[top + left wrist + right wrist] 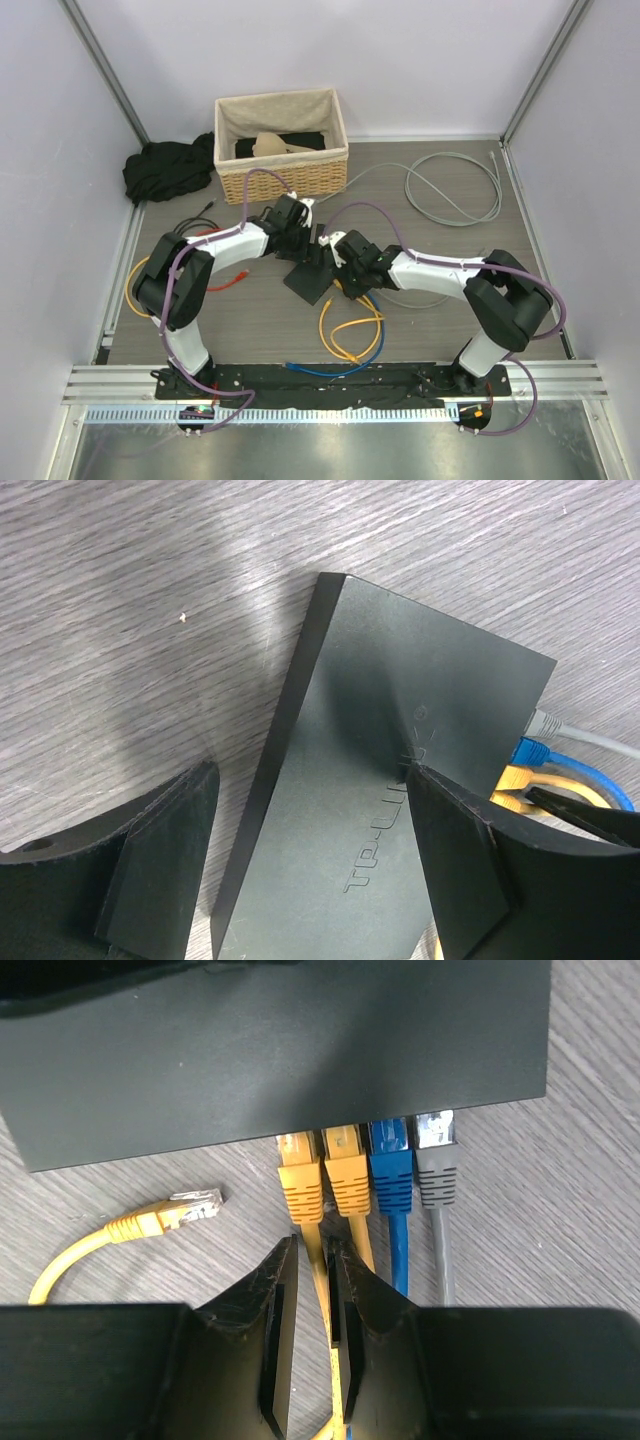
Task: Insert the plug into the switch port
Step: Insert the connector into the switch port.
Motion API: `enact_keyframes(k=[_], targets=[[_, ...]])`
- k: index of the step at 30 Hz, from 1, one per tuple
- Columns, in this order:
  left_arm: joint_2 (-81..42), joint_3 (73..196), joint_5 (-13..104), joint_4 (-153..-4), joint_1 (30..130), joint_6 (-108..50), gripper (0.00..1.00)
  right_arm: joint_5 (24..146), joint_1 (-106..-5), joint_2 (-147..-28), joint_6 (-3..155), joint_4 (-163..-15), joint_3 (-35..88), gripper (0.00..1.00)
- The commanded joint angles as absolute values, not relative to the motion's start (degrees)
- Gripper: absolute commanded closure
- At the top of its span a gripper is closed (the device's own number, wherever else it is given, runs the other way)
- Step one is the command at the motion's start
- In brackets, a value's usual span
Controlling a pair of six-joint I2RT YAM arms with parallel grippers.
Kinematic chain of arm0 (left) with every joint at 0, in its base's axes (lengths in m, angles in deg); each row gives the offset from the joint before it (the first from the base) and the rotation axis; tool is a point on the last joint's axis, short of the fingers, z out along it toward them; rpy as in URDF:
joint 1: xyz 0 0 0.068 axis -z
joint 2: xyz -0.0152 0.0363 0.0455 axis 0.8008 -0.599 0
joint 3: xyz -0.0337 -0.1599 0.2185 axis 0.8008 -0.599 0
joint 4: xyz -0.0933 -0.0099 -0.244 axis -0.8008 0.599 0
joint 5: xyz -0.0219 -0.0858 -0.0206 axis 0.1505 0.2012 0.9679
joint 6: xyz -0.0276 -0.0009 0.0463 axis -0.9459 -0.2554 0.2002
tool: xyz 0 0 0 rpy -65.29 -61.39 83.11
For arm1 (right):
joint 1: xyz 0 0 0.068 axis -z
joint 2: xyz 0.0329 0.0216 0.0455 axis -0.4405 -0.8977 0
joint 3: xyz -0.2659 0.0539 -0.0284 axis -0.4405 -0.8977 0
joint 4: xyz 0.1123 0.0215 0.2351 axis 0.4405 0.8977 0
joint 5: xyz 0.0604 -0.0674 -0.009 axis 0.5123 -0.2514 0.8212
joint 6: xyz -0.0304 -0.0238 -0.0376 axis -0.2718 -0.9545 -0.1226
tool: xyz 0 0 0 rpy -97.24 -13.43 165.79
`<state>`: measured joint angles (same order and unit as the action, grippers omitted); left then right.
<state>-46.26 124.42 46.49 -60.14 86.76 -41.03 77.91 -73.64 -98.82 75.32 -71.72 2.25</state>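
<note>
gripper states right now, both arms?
left gripper: open, fingers spread over the switch, not gripping it.
right gripper: part open around a plugged-in yellow cable.

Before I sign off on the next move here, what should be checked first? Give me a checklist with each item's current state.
1. Left gripper bracing the flat dark-grey switch box: not ok. Its fingers stand wide, and the near one is clear of the box's side.
2. Right gripper grip: not ok. It is part open around the yellow cable of the leftmost plugged yellow plug.
3. That plug fully seated: cannot tell, as its tip is hidden under the box's edge.
4. Loose yellow plug in a port: not ok. It lies on the grey wood-grain table.
5. Free port for it: cannot tell, since the sockets are hidden.
</note>
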Motion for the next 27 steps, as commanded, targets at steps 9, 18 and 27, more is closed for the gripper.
enact_keyframes(k=[9, 18, 27], targets=[[-49.53, 121.20, 51.42, -60.84, 88.88, -43.28, 0.20, 77.86, -73.69, -101.19, 74.99, -76.36, 2.66, 0.88], [-50.94, 118.83, 54.41, -63.12, 94.95, -48.19, 0.27, 79.26, -73.77, -97.58, 76.66, -81.45, 4.33, 0.99], [-49.63, 115.66, 60.65, -68.22, 98.29, -52.68, 0.33, 75.75, -73.60, -98.19, 77.54, -86.29, 10.65, 0.99]])
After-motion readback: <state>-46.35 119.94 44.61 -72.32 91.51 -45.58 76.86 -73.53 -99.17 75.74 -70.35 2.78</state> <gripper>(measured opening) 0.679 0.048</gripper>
